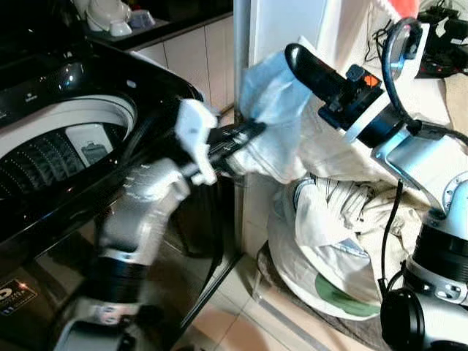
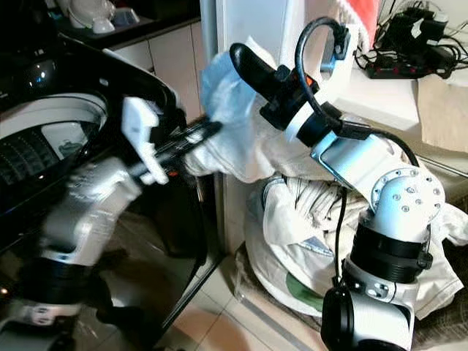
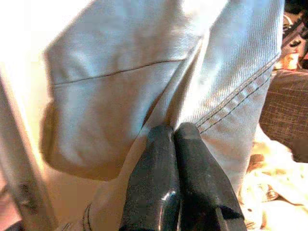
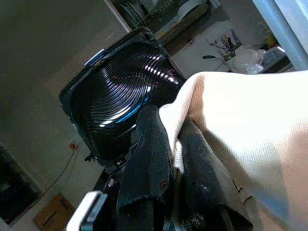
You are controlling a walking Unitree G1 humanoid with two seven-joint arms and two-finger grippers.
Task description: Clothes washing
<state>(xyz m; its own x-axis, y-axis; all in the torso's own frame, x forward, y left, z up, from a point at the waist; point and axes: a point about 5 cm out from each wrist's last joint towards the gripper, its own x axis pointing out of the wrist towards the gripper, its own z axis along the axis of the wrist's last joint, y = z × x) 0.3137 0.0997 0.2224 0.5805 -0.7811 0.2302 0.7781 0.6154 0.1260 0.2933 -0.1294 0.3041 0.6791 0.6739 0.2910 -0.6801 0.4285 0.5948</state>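
Observation:
A bundle of clothes hangs in the air between the washing machine (image 1: 88, 88) and a white post: a pale blue denim garment (image 1: 269, 91) on top and a cream knit cloth (image 1: 274, 157) below. My left gripper (image 1: 252, 131) reaches in from the machine side, and its fingertips (image 3: 163, 139) are shut on a fold of the pale blue denim (image 3: 144, 86). Coming from the right, my right gripper (image 1: 296, 57) sits at the top of the bundle, shut on the cream knit cloth (image 4: 231, 125). The machine's open drum (image 1: 44, 157) lies at the left, below my left arm.
A heap of white laundry in a sack (image 1: 344, 234) sits on a raised seat covered in grey-brown cloth at the right. The machine's raised black lid (image 4: 120, 96) stands behind. A counter with white items (image 1: 110, 18) is at the back left, and cables and a power strip (image 2: 409, 44) at the back right.

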